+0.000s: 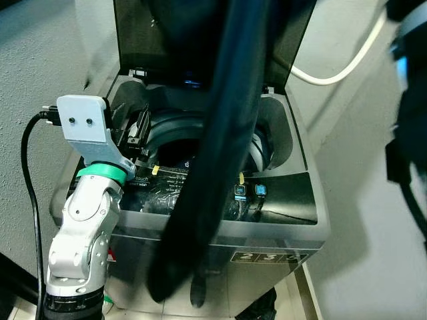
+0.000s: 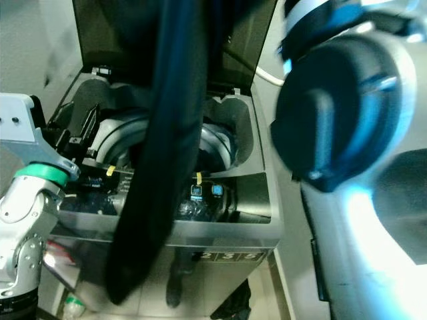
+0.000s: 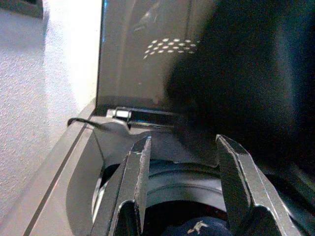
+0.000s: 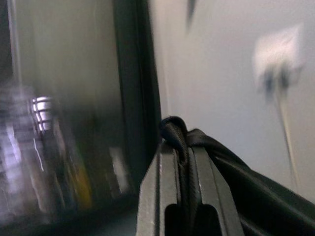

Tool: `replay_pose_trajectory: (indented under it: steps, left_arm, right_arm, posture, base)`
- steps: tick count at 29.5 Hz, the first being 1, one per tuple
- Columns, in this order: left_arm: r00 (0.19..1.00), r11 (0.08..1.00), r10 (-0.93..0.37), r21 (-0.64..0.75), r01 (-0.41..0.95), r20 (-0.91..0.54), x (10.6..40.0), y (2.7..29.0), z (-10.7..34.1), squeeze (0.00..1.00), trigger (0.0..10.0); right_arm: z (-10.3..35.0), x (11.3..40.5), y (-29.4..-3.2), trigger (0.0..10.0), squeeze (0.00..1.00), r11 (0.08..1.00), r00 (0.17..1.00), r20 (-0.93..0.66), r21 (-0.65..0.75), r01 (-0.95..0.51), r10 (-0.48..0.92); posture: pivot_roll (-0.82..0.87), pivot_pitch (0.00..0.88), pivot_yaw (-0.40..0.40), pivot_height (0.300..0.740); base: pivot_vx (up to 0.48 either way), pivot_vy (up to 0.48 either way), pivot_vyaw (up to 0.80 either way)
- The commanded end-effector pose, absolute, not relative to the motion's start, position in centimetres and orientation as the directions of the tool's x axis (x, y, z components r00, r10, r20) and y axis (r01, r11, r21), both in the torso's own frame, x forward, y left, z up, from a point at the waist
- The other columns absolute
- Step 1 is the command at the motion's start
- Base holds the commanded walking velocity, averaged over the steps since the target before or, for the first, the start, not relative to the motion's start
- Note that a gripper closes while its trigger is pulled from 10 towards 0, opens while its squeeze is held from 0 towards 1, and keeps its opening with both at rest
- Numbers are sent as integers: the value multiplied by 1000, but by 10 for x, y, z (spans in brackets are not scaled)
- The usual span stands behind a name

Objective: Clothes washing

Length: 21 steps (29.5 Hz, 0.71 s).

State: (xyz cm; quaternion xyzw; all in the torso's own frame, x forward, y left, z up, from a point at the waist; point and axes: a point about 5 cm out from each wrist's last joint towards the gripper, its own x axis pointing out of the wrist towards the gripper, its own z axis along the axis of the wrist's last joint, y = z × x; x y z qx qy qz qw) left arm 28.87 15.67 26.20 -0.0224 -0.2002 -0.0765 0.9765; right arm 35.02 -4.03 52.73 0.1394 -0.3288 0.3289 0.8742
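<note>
A dark garment [image 1: 220,147] is being held up over the open washing machine [image 1: 293,220], hanging down across its drum opening [image 1: 175,143]. It is being pinched between the closed fingers of the right gripper [image 4: 179,177]. The left gripper [image 3: 184,182] is being held with its fingers spread apart and empty at the drum's left rim.

A garment [image 1: 220,167] hangs from the right tool [image 4: 181,152] over the washing machine's [image 1: 280,227] open drum [image 1: 180,137] — lid [image 1: 133,33] upright behind, left tool [image 3: 182,172] at the drum's left rim.
</note>
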Motion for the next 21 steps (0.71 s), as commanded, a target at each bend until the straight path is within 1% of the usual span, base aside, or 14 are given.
replay_pose_trajectory:
  steps: [1, 4, 5, 7, 8, 10, 11, 12, 14, 15, 18, 19, 20, 21]
  left_arm:
    - [904, 980, -179, -7, 197, 389, 288, 150, 261, 0, 10000]
    - [900, 969, -238, 24, 247, 366, 287, 144, 259, 0, 10000]
    - [900, 969, -238, 24, 247, 366, 287, 144, 259, 0, 10000]
    - [896, 961, -270, 38, 275, 353, 286, 140, 258, 0, 10000]
    - [896, 961, -270, 38, 275, 353, 286, 140, 258, 0, 10000]
    - [896, 956, -287, 47, 289, 338, 286, 140, 257, 0, 10000]
    - [897, 955, -292, 51, 292, 332, 286, 140, 256, 0, 10000]
    - [897, 955, -292, 51, 292, 332, 286, 140, 256, 0, 10000]
    - [897, 954, -295, 53, 294, 329, 286, 141, 256, 0, 10000]
    - [896, 951, -307, 62, 304, 319, 287, 141, 255, 0, 10000]
    - [890, 939, -343, 77, 336, 300, 286, 138, 254, 0, 10000]
    - [884, 928, -371, 92, 360, 285, 285, 135, 253, 0, 10000]
    - [884, 928, -371, 92, 360, 285, 285, 135, 253, 0, 10000]
    - [877, 913, -408, 113, 392, 255, 284, 132, 250, 0, 10000]
  right_arm:
    - [482, 372, -27, 10000, 0, 785, 651, 507, -86, -614, 565]
    - [423, 396, -28, 10000, 0, 823, 748, 348, -175, -540, 565]
    - [423, 396, -28, 10000, 0, 823, 748, 348, -175, -540, 565]
    - [393, 407, -37, 10000, 0, 850, 805, 273, -177, -497, 527]
    - [393, 407, -37, 10000, 0, 850, 805, 273, -177, -497, 527]
    - [362, 415, -46, 10000, 0, 850, 845, 163, -245, -466, 510]
    - [343, 418, -49, 10000, 0, 822, 848, 71, -303, -483, 525]
    - [343, 418, -49, 10000, 0, 822, 848, 71, -303, -483, 525]
    - [331, 419, -50, 10000, 0, 797, 846, 7, -338, -500, 534]
    - [308, 418, -51, 10000, 0, 711, 805, -154, -396, -581, 573]
    - [293, 416, -53, 10000, 0, 625, 754, -279, -430, -652, 595]
    - [288, 415, -55, 10000, 208, 581, 731, -326, -450, -678, 599]
    - [288, 415, -55, 10000, 208, 581, 731, -326, -450, -678, 599]
    - [283, 414, -58, 10000, 1000, 530, 695, -386, -455, -715, 606]
  posture:
    - [89, 2, -71, 740]
    - [89, 2, -71, 740]
    - [89, 2, -71, 740]
    - [89, 2, -71, 740]
    - [89, 2, -71, 740]
    - [97, 18, -52, 740]
    - [94, 21, -46, 740]
    - [94, 21, -46, 740]
    - [94, 21, -46, 740]
    - [91, 23, -40, 740]
    - [91, 23, -40, 740]
    - [91, 23, -40, 740]
    - [91, 23, -40, 740]
    - [91, 23, -40, 740]
  base:
    - [0, 0, 0]
    - [0, 0, 0]
    - [0, 0, 0]
    - [0, 0, 0]
    - [0, 0, 0]
    - [0, 0, 0]
    - [0, 0, 0]
    - [0, 0, 0]
    - [0, 0, 0]
    - [0, 0, 0]
    - [0, 0, 0]
    - [0, 0, 0]
    - [0, 0, 0]
    - [0, 0, 0]
